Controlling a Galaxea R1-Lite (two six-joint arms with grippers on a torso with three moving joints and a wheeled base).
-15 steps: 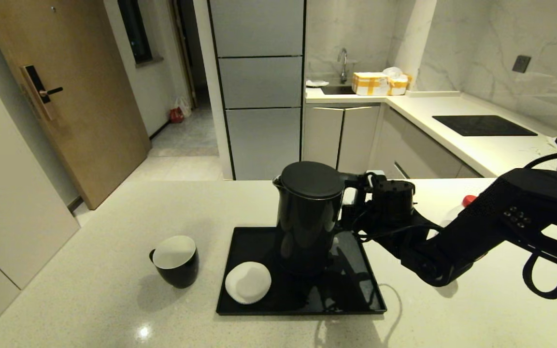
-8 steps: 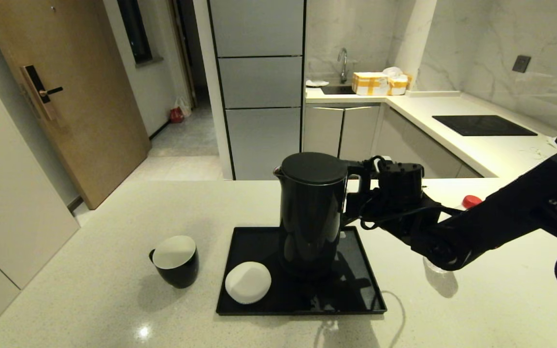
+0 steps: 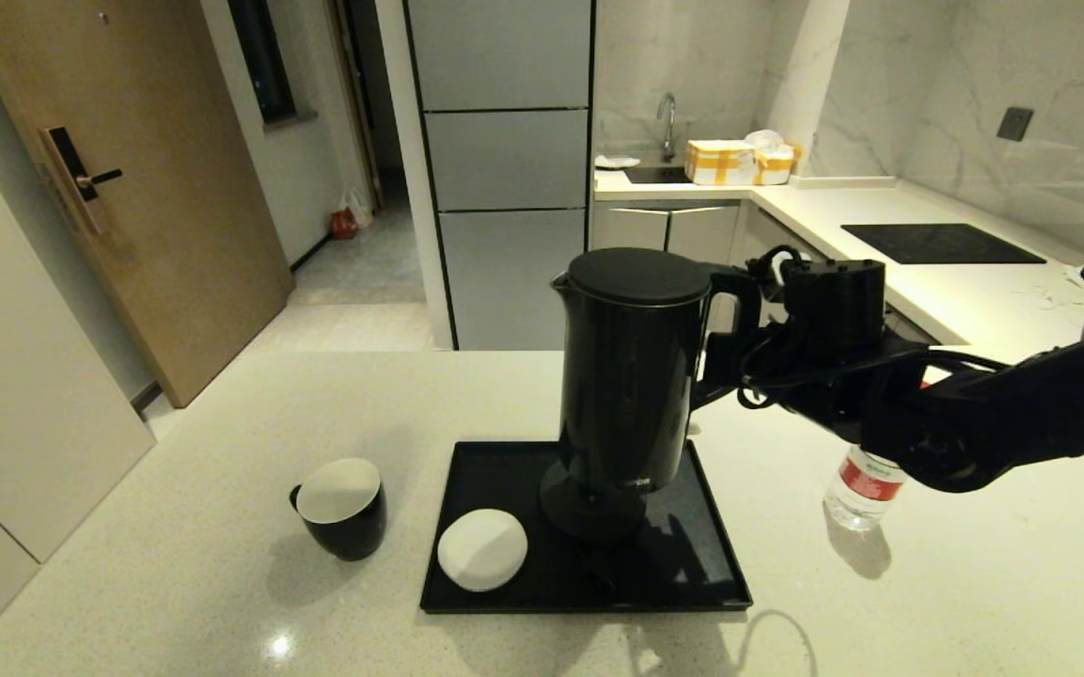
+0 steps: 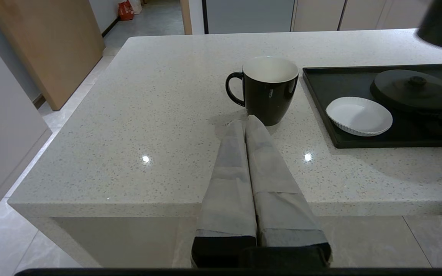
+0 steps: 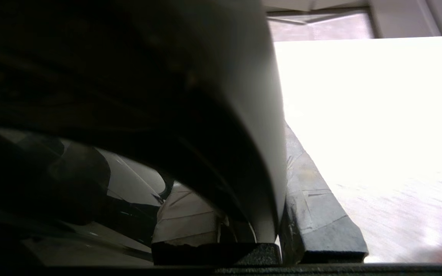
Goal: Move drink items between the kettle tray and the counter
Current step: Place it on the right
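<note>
Now, going from the left of the kettle tray (image 3: 692, 564): the left claw (image 4: 247, 122), fingers pressed together and empty, hangs at the desk (image 3: 175, 564) edge near the black mug (image 3: 342, 508). On the tray lie a white coaster (image 3: 482, 549) and the kettle base (image 3: 589, 512). Above that base hangs the electric kettle (image 3: 631, 376), its handle clamped in the right claw (image 3: 739, 353). Right of the tray stands the water bottle (image 3: 863, 484).
</note>
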